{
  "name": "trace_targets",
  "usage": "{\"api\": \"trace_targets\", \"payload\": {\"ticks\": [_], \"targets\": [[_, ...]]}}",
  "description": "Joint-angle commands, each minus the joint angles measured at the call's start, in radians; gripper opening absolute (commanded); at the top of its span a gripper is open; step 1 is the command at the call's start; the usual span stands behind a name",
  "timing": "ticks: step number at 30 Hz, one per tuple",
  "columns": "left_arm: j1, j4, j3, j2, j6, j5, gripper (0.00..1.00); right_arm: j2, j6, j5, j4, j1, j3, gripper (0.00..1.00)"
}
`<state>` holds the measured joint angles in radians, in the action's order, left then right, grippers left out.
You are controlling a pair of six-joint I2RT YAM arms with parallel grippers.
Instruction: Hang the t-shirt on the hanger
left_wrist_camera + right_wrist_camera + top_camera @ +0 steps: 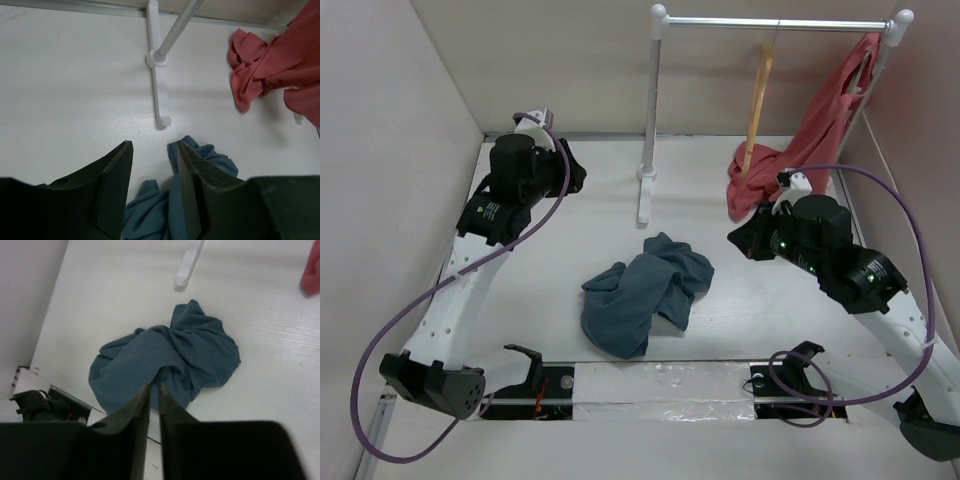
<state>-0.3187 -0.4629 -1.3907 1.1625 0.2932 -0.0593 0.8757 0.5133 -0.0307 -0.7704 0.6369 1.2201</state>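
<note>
1. ITEM POS. The t-shirt (645,290) lies crumpled in one heap at mid-table (550,230), between both arms and near the foot of the white rail (775,22). The hanger (756,115) hangs from that rail, well apart from the heap and just beside the coral-red garment (820,130).

2. GRIPPER STATE. Left gripper (154,150): fingers spread, nothing between them, above the heap's far edge, no contact seen. Right gripper (154,388): fingers almost pressed together w/ only a thin slit, holding nothing, above the heap's near side.

3. HANDLING (est.). Cotton fabric: likely light, soft, limp, zero stiffness. It should sag and drape from any single pinch. Not fragile and not slippery, but layers may bunch, so a deep pinch could take several plies at once.

4. GRASP PT (est.). Collar and shoulders can't be identified in the heap. Recommended: pinch a raised ridge or free edge, e.g. the upper fold toward the rail foot, lift to let the fabric hang open, then locate the neck opening w/ the 2nd gripper.
</note>
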Motion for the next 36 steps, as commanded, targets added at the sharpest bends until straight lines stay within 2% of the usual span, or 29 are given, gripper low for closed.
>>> {"api": "trace_targets", "payload": {"ticks": [1,3,4,6,7,10,14,16,17,18,20,21,22,23,25,27,28,32,36], "targets": [[-0.002,0.039,0.001,0.039,0.011,-0.088,0.37,0.003,0.037,-0.027,0.056,0.009,-0.03,0.03],[-0.002,0.09,0.024,0.039,0.004,-0.201,0.33,-0.016,0.088,-0.075,0.065,0.009,-0.072,0.0],[-0.002,0.113,0.036,0.042,0.001,-0.229,0.25,-0.027,0.112,-0.092,0.071,0.009,-0.1,0.0],[-0.052,0.086,0.016,0.086,-0.021,-0.174,0.12,-0.044,0.169,-0.127,0.085,0.009,-0.181,0.0],[-0.1,0.058,-0.004,0.106,-0.035,-0.148,0.01,-0.047,0.189,-0.141,0.085,0.009,-0.209,0.0],[-0.131,0.075,-0.021,0.138,-0.055,-0.172,0.0,-0.047,0.26,-0.178,0.088,-0.002,-0.286,0.0],[-0.131,0.116,0.086,0.114,-0.043,-0.253,0.0,-0.018,0.342,-0.204,0.089,-0.028,-0.346,0.01],[-0.131,0.115,0.152,0.097,-0.048,-0.295,0.0,0.006,0.344,-0.161,0.115,-0.052,-0.393,0.11],[-0.201,0.103,0.207,0.085,-0.048,-0.277,0.0,0.037,0.359,-0.15,0.137,-0.066,-0.405,0.22],[-0.254,0.086,0.22,0.085,-0.058,-0.166,0.0,0.055,0.367,-0.126,0.151,-0.066,-0.422,0.29],[-0.342,0.038,0.229,0.101,-0.052,-0.088,0.05,0.1,0.379,-0.095,0.219,-0.077,-0.464,0.44],[-0.38,0.04,0.236,0.101,-0.043,-0.076,0.09,0.115,0.387,-0.08,0.246,-0.077,-0.476,0.48],[-0.381,0.049,0.246,0.091,-0.032,-0.082,0.26,0.13,0.395,-0.075,0.27,-0.077,-0.499,0.51],[-0.381,0.065,0.269,0.079,-0.016,-0.1,0.37,0.146,0.401,-0.068,0.326,-0.088,-0.51,0.57],[-0.399,0.04,0.274,0.059,-0.019,-0.155,0.58,0.207,0.415,-0.048,0.365,-0.097,-0.519,0.6],[-0.45,-0.012,0.283,0.066,-0.026,-0.134,0.7,0.258,0.419,-0.026,0.428,-0.108,-0.531,0.6],[-0.514,-0.025,0.289,0.071,-0.026,-0.119,0.76,0.31,0.421,-0.023,0.445,-0.108,-0.531,0.59],[-0.591,-0.046,0.347,0.108,-0.009,-0.079,0.78,0.399,0.424,-0.017,0.599,-0.108,-0.548,0.56],[-0.603,-0.02,0.386,0.123,-0.002,-0.042,0.69,0.48,0.427,-0.034,0.683,-0.108,-0.553,0.56]]}}
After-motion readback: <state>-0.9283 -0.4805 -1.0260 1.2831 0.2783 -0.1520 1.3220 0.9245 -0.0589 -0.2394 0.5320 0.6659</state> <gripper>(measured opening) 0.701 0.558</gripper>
